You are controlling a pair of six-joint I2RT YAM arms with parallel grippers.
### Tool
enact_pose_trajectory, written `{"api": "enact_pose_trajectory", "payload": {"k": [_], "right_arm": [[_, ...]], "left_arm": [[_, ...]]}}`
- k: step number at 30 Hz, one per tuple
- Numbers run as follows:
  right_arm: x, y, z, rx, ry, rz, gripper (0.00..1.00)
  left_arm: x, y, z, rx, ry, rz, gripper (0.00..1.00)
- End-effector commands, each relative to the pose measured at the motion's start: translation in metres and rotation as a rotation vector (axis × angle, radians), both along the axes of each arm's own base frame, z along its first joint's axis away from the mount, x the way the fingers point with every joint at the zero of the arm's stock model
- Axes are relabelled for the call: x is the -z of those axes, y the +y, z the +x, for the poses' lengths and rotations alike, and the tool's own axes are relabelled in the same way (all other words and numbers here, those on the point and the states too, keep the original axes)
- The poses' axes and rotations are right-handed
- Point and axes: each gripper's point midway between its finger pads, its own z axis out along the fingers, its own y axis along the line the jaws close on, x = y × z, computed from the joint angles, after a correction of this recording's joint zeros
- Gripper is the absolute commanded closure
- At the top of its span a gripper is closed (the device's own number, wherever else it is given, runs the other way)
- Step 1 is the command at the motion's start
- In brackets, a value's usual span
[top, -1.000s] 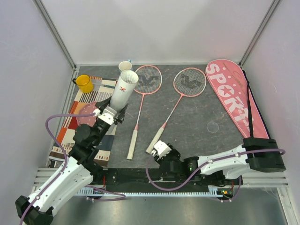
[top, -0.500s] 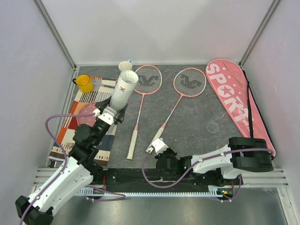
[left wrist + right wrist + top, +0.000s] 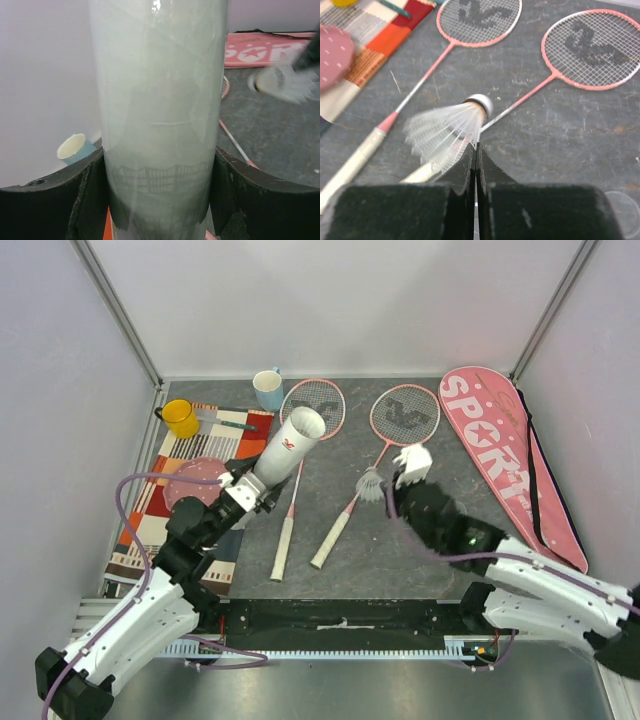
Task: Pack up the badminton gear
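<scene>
My left gripper [image 3: 254, 492] is shut on the lower end of the long white tube [image 3: 291, 443], which tilts up and right with its open mouth toward the rackets. In the left wrist view the tube [image 3: 160, 100] fills the space between both fingers [image 3: 75, 200]. My right gripper [image 3: 476, 148] is shut on the feather edge of a white shuttlecock [image 3: 447, 131], held above the table right of the tube's mouth; from above the shuttlecock [image 3: 372, 483] is over the right racket's shaft. Two pink rackets [image 3: 312, 407] [image 3: 405, 415] lie flat. The pink SPORT bag [image 3: 495, 455] lies at the right.
A blue mug [image 3: 267, 390] and a yellow mug [image 3: 181, 418] stand at the back left. The striped mat [image 3: 160, 505] carries a pink plate [image 3: 198, 478] and cutlery [image 3: 230, 422]. A clear round lid [image 3: 455, 510] lies on the table left of the bag.
My right gripper has shut and swung from the near edge up to mid-table with a shuttlecock in it. The left arm has tilted the tube rightward, uncovering the blue mug.
</scene>
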Motion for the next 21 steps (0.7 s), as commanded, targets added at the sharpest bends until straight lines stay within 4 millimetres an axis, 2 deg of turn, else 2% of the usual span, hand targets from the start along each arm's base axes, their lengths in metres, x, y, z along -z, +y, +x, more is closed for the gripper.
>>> {"api": "enact_pose_trajectory", "payload": {"k": [1,2,3,4,5,6,7,8,9,11,14,16,17,20,21], "right_arm": [[-0.032,-0.002,-0.004,-0.243,0.169,0.071,1.00],[-0.055,-0.003,0.000,-0.261,0.157,0.117,1.00],[-0.052,-0.023,0.016,-0.207,0.209,0.126,1.00],[-0.062,-0.014,0.005,-0.323,0.262,0.185,1.00],[-0.084,-0.017,0.010,-0.349,0.257,0.231,1.00],[-0.089,-0.034,0.022,-0.327,0.301,0.295,1.00],[-0.099,-0.037,0.022,-0.354,0.321,0.352,1.00],[-0.123,-0.035,0.015,-0.432,0.323,0.416,1.00],[-0.129,-0.032,0.018,-0.442,0.364,0.459,1.00],[-0.160,-0.020,0.005,-0.568,0.365,0.542,1.00],[-0.202,-0.021,0.007,-0.581,0.272,0.565,1.00],[-0.218,-0.018,0.002,-0.622,0.265,0.582,1.00],[-0.234,-0.017,-0.003,-0.647,0.238,0.583,1.00],[-0.253,-0.009,-0.016,-0.707,0.190,0.558,1.00],[-0.253,-0.003,-0.022,-0.735,0.203,0.550,1.00]], "left_arm": [[-0.024,-0.022,-0.018,0.156,-0.057,-0.002,0.63],[-0.022,-0.025,-0.021,0.179,-0.055,0.003,0.63],[-0.021,-0.027,-0.022,0.195,-0.050,0.006,0.63],[-0.021,-0.028,-0.024,0.208,-0.048,0.006,0.63],[-0.021,-0.032,-0.027,0.235,-0.049,0.009,0.63],[-0.018,-0.035,-0.028,0.250,-0.040,0.014,0.63],[-0.016,-0.038,-0.031,0.275,-0.037,0.023,0.63],[-0.014,-0.040,-0.032,0.288,-0.031,0.030,0.63],[-0.013,-0.041,-0.033,0.301,-0.029,0.037,0.63],[-0.013,-0.044,-0.037,0.326,-0.030,0.045,0.63],[-0.009,-0.046,-0.039,0.343,-0.031,0.056,0.63],[-0.008,-0.046,-0.039,0.342,-0.032,0.062,0.63],[-0.007,-0.046,-0.039,0.343,-0.026,0.064,0.63],[-0.006,-0.046,-0.039,0.343,-0.027,0.072,0.63],[-0.006,-0.046,-0.039,0.342,-0.029,0.073,0.63]]}}
